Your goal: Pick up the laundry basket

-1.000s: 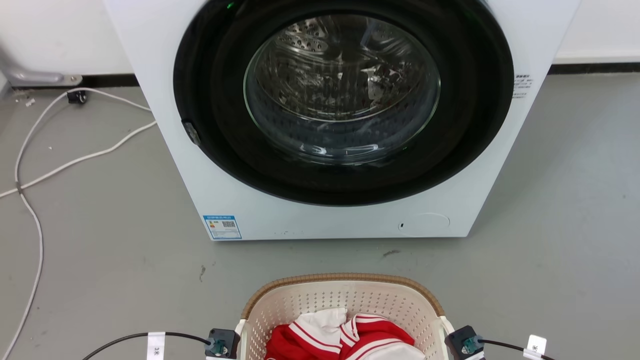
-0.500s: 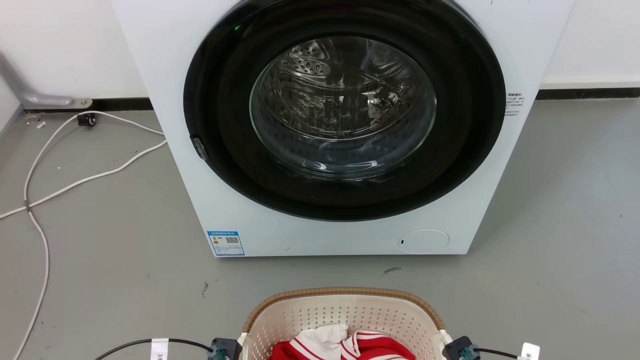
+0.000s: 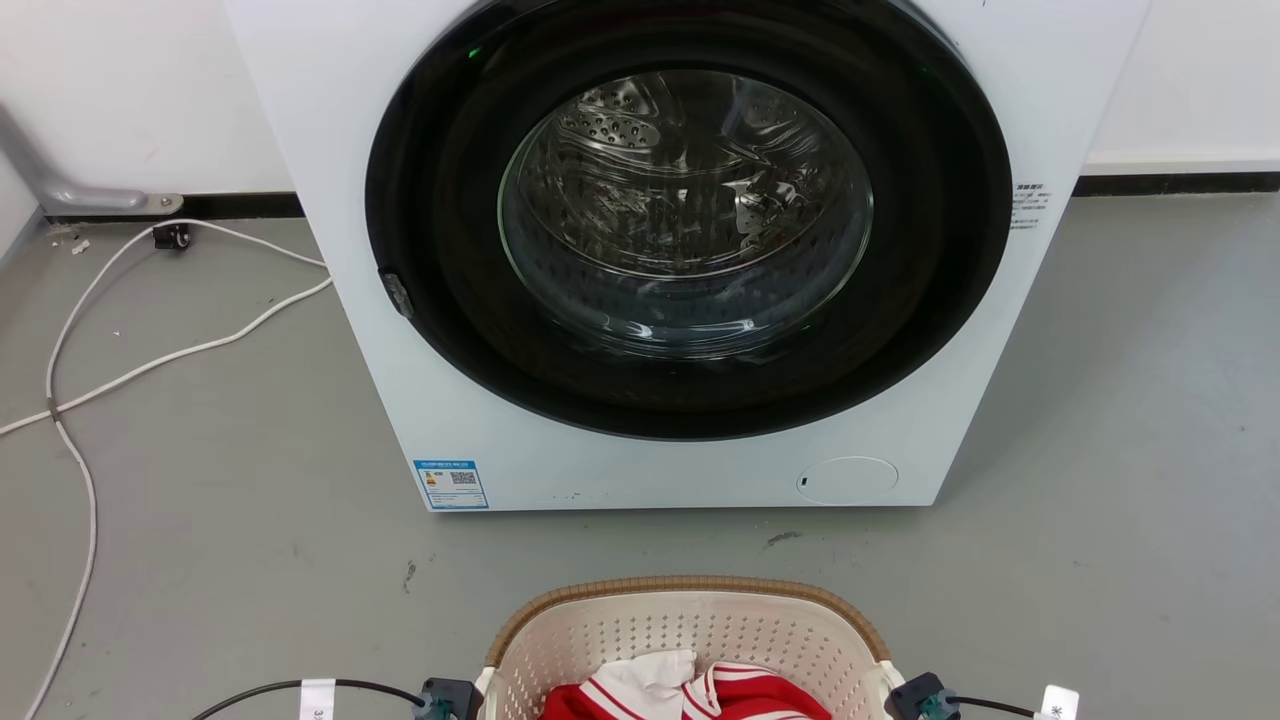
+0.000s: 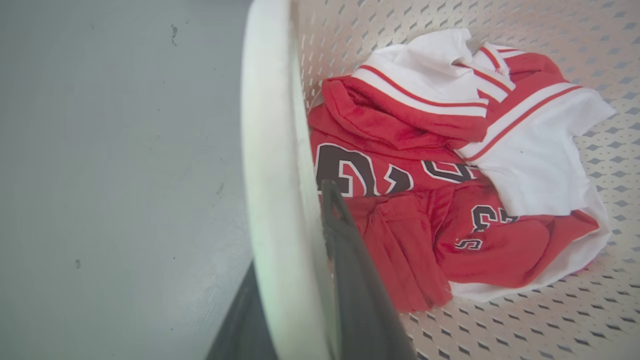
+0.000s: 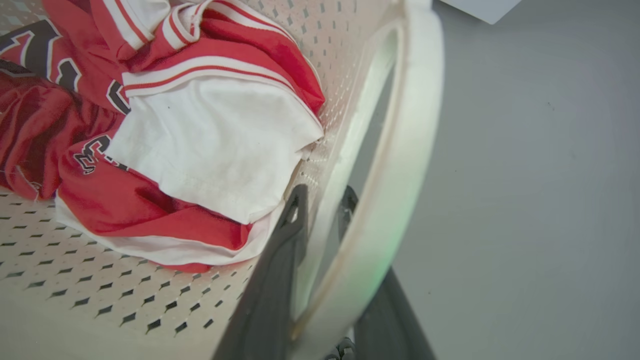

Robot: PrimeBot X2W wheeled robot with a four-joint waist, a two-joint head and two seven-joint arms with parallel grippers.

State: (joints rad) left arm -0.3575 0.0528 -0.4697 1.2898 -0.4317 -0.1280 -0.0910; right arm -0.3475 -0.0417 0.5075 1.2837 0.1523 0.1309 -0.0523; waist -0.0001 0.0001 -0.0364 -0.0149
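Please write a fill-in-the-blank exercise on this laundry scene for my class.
The laundry basket holds a red and ____ jersey. Its woven-look rim is coloured ____. The left tool and right tool each have one finger inside the basket and one ____.
Missing words: white; brown; outside.

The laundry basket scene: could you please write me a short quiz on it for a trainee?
1. True or false: the laundry basket is empty.
2. The left gripper and right gripper each straddle: A the brown rim; B a white loop handle; C a cable.
3. What stands beyond the basket in the head view?
Key: 1 false, a red-and-white garment lies inside; 2 B; 3 the washer.
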